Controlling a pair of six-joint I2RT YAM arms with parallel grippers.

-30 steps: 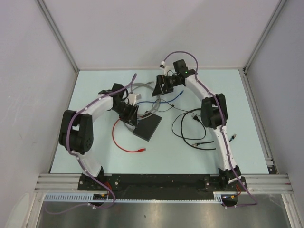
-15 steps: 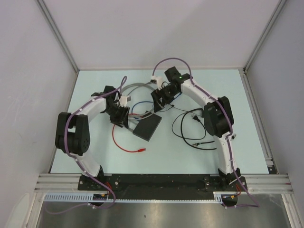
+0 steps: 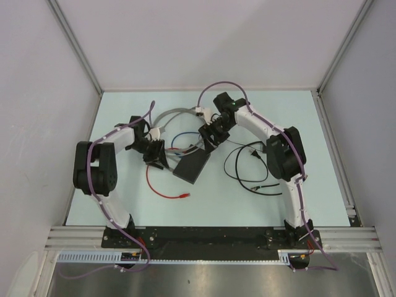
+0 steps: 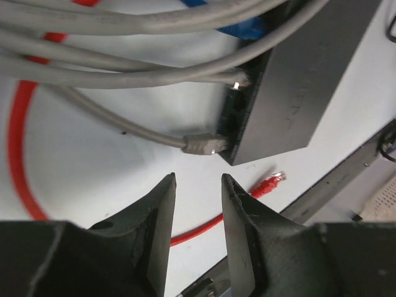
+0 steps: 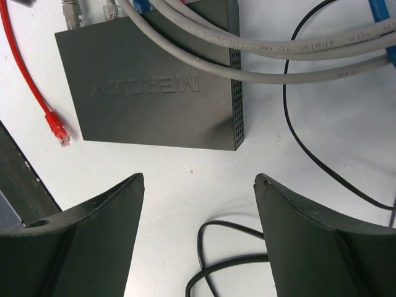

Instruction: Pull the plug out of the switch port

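Observation:
The switch (image 3: 192,165) is a flat black box on the pale table. In the left wrist view its port edge (image 4: 238,117) holds a grey plug (image 4: 204,145), a second grey plug (image 4: 238,79) and a blue plug (image 4: 247,28). My left gripper (image 4: 197,185) is open and empty, just short of the nearest grey plug and in line with it; in the top view it (image 3: 156,158) is at the switch's left edge. My right gripper (image 5: 199,179) is wide open and empty above the table beside the switch (image 5: 154,93), and in the top view it (image 3: 207,140) is behind the box.
Grey cables (image 5: 278,59) loop over the switch's far corner. A loose red cable (image 3: 162,190) ends in a red plug (image 4: 269,184) near the switch. Thin black cables (image 3: 247,170) coil to the right, and one loop (image 5: 229,247) lies under my right gripper.
My left gripper has drawn back to the left, off the switch's corner. My right gripper has come down and forward from the back of the table to just behind the switch.

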